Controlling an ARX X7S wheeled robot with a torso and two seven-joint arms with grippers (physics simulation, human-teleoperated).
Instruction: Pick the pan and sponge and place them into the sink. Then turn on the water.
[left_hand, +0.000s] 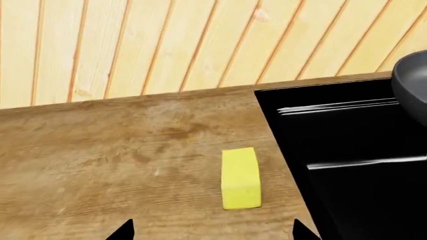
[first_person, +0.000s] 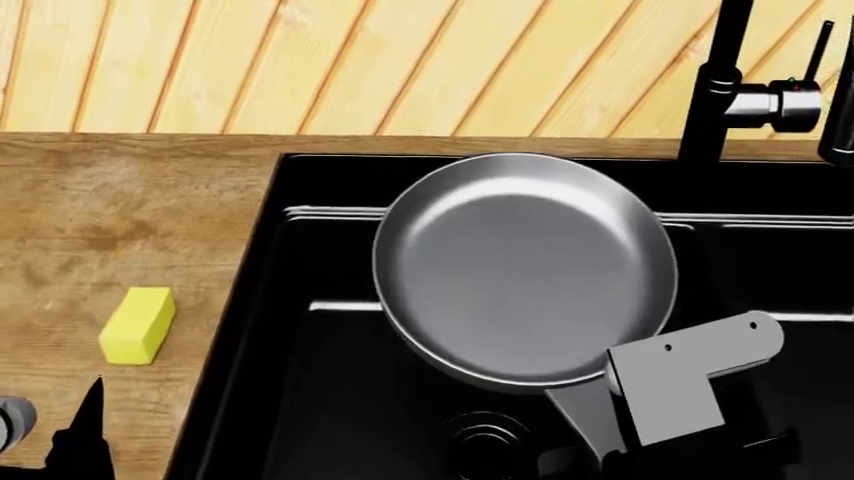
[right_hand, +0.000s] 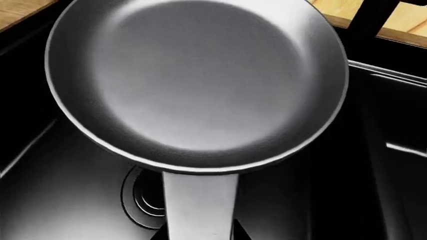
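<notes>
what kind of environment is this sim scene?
Likely a kitchen counter: a glossy black sink set into a wooden worktop, a tall black faucet against a pine-plank wall, with a frying pan and a yellow sponge.

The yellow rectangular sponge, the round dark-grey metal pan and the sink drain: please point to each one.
yellow rectangular sponge (left_hand: 240, 178), left wrist view, top face.
round dark-grey metal pan (first_person: 527, 262), head view, inside bottom.
sink drain (right_hand: 141, 200), right wrist view, rings.

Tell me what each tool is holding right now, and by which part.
The right tool holds the pan by its handle, over the sink. The left tool holds nothing; the sponge lies on the counter.
</notes>
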